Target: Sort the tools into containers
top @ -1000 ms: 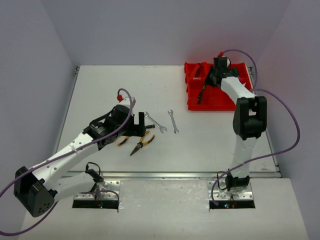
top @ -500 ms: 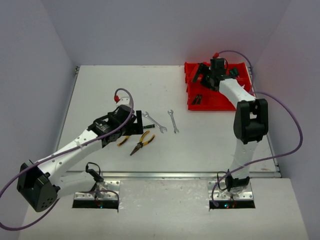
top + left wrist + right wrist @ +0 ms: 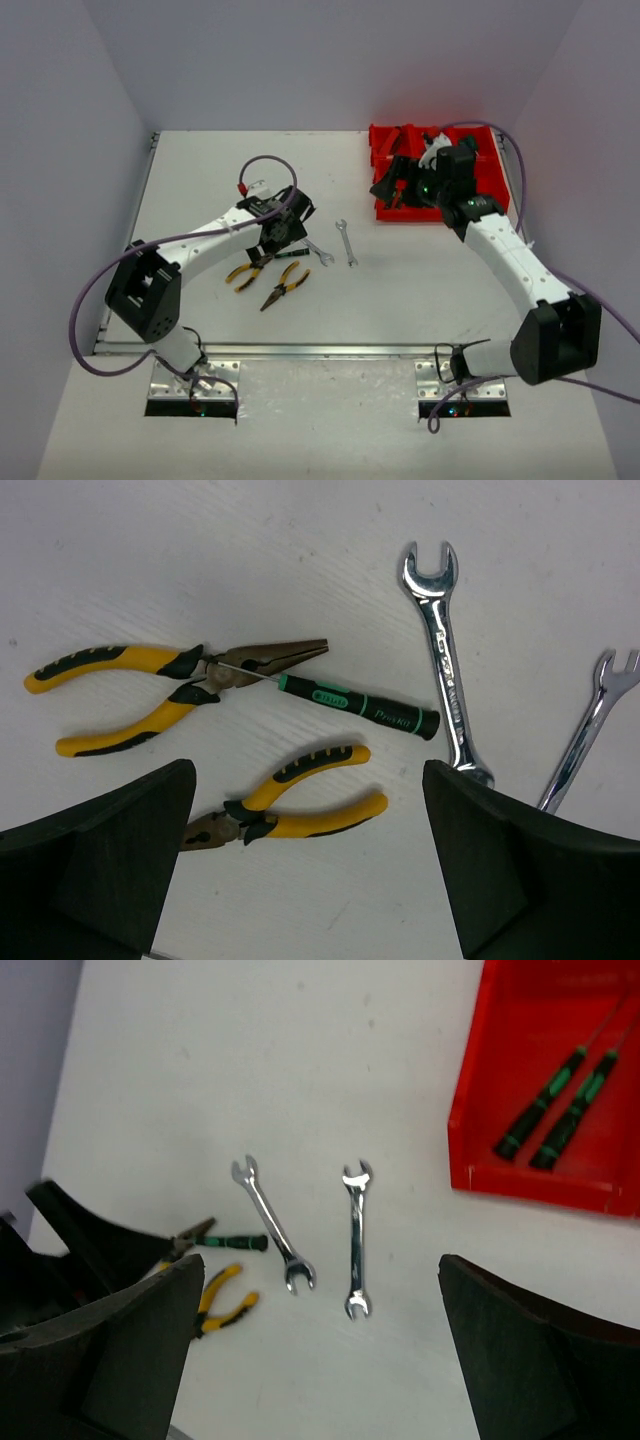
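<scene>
On the white table (image 3: 200, 180), the red bins (image 3: 488, 190) sit at the far right. Two green-black screwdrivers (image 3: 556, 1108) lie in their near-left compartment. The right gripper (image 3: 393, 186) hangs at that corner, jaws spread and empty. The left gripper (image 3: 308, 780), also spread and holding nothing, hovers over the loose tools. The larger wrench (image 3: 445, 660) and the smaller wrench (image 3: 585, 735) lie by its right finger. One pair of yellow-handled pliers (image 3: 170, 675) lies between its fingers, another beyond its left finger. A green-black screwdriver (image 3: 350, 702) crosses one pair's nose.
</scene>
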Robot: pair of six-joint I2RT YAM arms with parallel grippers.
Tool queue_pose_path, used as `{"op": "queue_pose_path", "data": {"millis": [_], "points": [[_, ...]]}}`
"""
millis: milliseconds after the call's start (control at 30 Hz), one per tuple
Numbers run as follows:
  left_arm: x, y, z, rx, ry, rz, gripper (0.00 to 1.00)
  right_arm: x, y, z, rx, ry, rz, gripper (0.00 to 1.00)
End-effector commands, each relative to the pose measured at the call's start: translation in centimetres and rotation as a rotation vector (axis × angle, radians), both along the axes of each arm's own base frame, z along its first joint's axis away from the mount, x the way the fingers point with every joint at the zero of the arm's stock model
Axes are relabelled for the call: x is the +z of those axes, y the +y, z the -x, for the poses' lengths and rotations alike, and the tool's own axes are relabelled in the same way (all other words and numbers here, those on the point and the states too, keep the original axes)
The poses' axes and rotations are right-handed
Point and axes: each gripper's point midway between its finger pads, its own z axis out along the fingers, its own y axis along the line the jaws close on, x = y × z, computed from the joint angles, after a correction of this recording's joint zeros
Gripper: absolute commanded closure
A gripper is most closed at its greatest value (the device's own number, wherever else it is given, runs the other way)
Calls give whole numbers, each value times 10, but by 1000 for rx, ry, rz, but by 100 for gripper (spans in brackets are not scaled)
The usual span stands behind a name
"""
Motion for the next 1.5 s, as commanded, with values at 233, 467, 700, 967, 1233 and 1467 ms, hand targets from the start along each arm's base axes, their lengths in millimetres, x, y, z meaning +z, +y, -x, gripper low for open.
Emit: {"op": "queue_pose_path", "data": {"millis": [233, 467, 700, 967, 1233, 1467], "points": [[-37, -16, -20, 493, 9, 101, 14, -30, -12, 53, 6, 31, -14, 1], [-68, -25, -38, 496, 17, 77, 20, -28, -10, 64, 29, 9, -40, 1], [-94, -27, -34, 506, 69, 57, 47, -24, -7, 67, 46, -3, -59, 1], [-95, -30, -26, 496, 100, 93, 80, -24, -4, 68, 55, -6, -74, 1], [-40, -30, -31, 461, -33, 200, 100, -20, 20, 77, 180, -14, -181, 1], [68, -68, -50, 104, -480, 373, 100, -3, 48, 88, 326, -33, -352, 1]]}}
